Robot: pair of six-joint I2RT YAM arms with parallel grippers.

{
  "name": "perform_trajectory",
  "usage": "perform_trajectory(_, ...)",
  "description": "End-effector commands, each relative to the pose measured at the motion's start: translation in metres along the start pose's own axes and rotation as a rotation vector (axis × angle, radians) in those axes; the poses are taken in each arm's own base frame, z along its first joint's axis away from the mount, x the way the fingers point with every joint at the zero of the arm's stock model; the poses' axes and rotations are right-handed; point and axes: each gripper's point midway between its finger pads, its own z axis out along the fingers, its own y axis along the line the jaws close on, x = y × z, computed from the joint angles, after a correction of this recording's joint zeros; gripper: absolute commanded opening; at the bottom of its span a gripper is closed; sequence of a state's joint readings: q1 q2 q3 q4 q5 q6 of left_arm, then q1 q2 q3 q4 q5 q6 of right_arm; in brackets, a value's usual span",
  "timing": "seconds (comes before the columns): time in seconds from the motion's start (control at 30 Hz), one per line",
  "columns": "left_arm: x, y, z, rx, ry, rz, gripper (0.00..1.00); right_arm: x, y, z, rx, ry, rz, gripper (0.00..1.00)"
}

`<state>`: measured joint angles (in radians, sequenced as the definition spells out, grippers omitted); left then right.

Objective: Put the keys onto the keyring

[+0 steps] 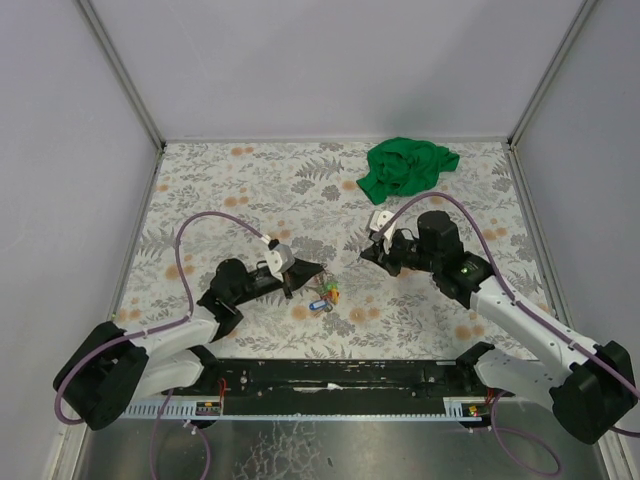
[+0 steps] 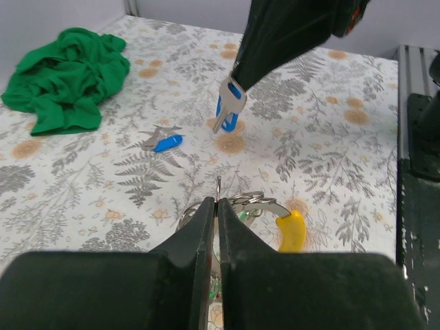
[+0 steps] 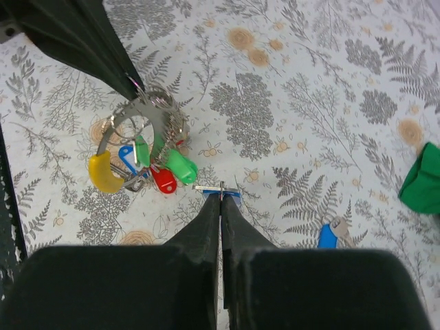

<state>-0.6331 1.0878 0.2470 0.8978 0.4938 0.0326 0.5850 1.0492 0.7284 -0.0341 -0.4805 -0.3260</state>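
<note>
top external: left gripper (image 1: 312, 270) reaches in low from the left, jaws together, with the keyring (image 1: 325, 295) at its tip; the ring's coloured keys bunch near the middle of the flowered table (image 1: 250, 180). right gripper (image 1: 367, 252) sits just right of that bunch, jaws together. what it pinches is too small to tell here. green cloth (image 1: 408, 168) is crumpled at the far side, well apart from both grippers.

left wrist: left gripper (image 2: 218, 203) is clamped on the thin wire of the keyring (image 2: 254, 201), no gap between the fingers. yellow key (image 2: 292, 230) hangs on the ring just right of the fingers. beyond it the right gripper (image 2: 242, 74) comes down from above, closed on the held blue key (image 2: 230, 113), which is lifted off the table. loose blue key (image 2: 167, 143) lies flat on the table left of it, touching neither gripper. green cloth (image 2: 65, 69) is far left.

right wrist: right gripper (image 3: 221, 203) fingers pressed together on the held blue key (image 3: 232, 194), metal blade poking out to the left. keyring (image 3: 141, 120) is up left, pinched at its top by the left gripper (image 3: 130, 86). on the ring: yellow key (image 3: 103, 172), a blue-headed key (image 3: 127, 158), red key (image 3: 163, 180), green key (image 3: 180, 166). the held blue key is just beside the green key; i cannot tell whether they touch. loose blue key (image 3: 328, 236) lies lower right.
</note>
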Motion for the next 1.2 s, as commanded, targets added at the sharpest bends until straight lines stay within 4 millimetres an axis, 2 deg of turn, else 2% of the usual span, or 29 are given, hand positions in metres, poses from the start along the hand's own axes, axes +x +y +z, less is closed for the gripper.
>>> perform_trajectory(0.0, -0.010, -0.013, 0.007, 0.121, -0.036, 0.090, 0.00, -0.022, 0.015, -0.002, -0.102, -0.100, -0.169, 0.00)
perform_trajectory(0.2, 0.000, -0.027, 0.013, 0.242, -0.014, 0.115, 0.00, -0.013, 0.034, 0.004, -0.223, -0.112, -0.188, 0.00)
perform_trajectory(0.47, 0.004, -0.027, 0.015, 0.281, 0.020, 0.182, 0.00, -0.008, 0.055, 0.011, -0.322, -0.084, -0.213, 0.00)
perform_trajectory(0.73, 0.003, -0.037, 0.006, 0.315, -0.006, 0.214, 0.00, 0.001, 0.061, 0.021, -0.299, -0.003, -0.244, 0.00)
perform_trajectory(1.17, 0.017, -0.040, 0.009, 0.357, 0.029, 0.194, 0.00, 0.002, 0.063, 0.029, -0.194, 0.019, -0.317, 0.00)
